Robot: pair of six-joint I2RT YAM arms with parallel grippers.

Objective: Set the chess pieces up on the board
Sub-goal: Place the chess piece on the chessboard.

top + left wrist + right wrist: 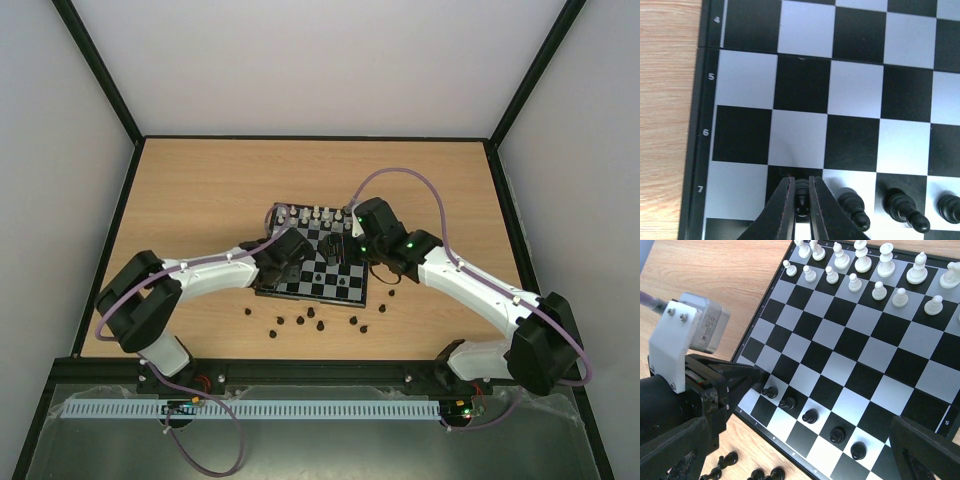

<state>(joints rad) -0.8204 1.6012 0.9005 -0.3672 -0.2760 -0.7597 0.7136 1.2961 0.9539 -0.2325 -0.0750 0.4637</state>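
Note:
The board (330, 288) lies mid-table, its checks filling the left wrist view (805, 30) and the right wrist view (875, 370). My left gripper (801, 181) is shut on a black pawn (801, 196) standing on a dark square of row 7 near the board's left edge. More black pawns (854, 207) stand beside it in the same row (810, 416). In the top view the left gripper (278, 272) is over the near left corner. My right gripper (800, 460) hovers wide open over the board's right part (337, 250), holding nothing.
White pieces (860, 270) fill the two far rows (315, 215). Several loose black pieces (300, 320) lie on the wooden table just in front of the board (730, 458). Dark frame rails border the table (130, 200).

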